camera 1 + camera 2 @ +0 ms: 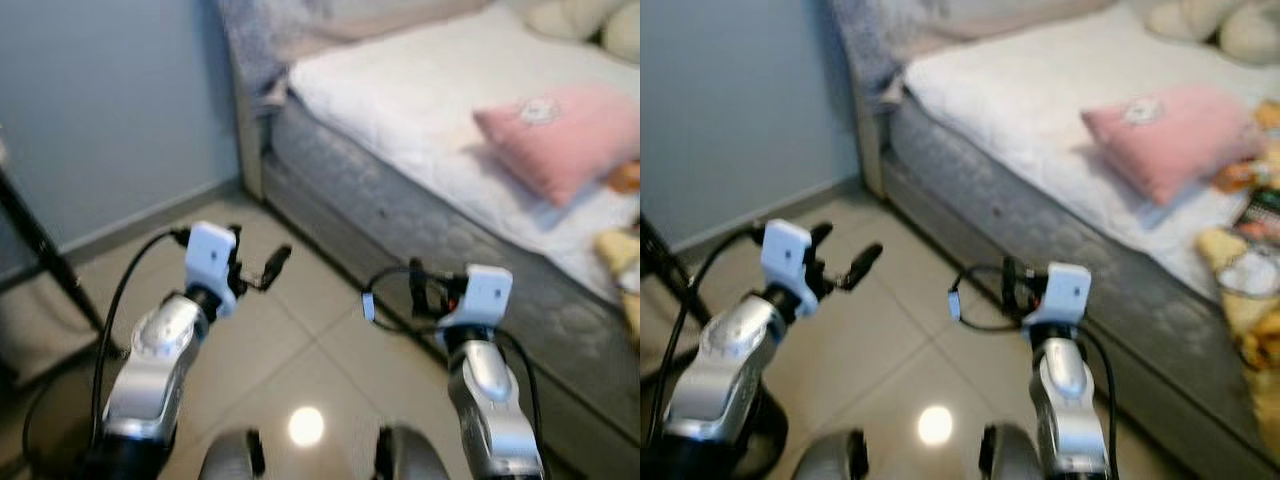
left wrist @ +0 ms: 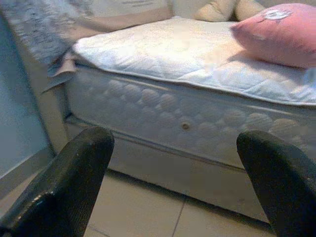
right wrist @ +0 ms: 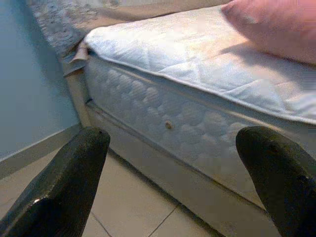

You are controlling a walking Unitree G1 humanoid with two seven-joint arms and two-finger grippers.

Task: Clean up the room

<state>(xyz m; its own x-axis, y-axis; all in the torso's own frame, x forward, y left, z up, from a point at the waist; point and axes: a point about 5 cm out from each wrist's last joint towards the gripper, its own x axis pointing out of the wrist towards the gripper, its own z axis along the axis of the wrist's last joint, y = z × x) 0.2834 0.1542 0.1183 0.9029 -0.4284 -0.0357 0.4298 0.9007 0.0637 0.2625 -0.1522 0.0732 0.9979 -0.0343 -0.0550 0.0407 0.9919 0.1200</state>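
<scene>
Here both arms are raised over the beige tiled floor (image 1: 300, 330), side by side and well apart, pointing toward the bed (image 1: 420, 110) that runs from the far middle to the near right. The left tool (image 1: 268, 268) hangs over the tiles on the left with its two black fingers (image 2: 64, 187) spread wide and nothing between them; the right tool (image 1: 985, 290) is just short of the mattress side, its fingers (image 3: 59, 187) equally wide apart and empty. On the white quilted mattress top lies a pink pillow (image 1: 560, 135), toward the right, with cream cushions (image 1: 585, 20) at the far right corner. Past the pillow, at the right edge of the bed, is a loose heap of yellow and orange things (image 1: 1250, 250), too blurred to tell apart. A patterned grey cover (image 1: 260, 35) hangs over the far end of the bed beside the blue-grey wall (image 1: 100, 110). A dark stand leg (image 1: 45, 255) slants across the floor at the far left
</scene>
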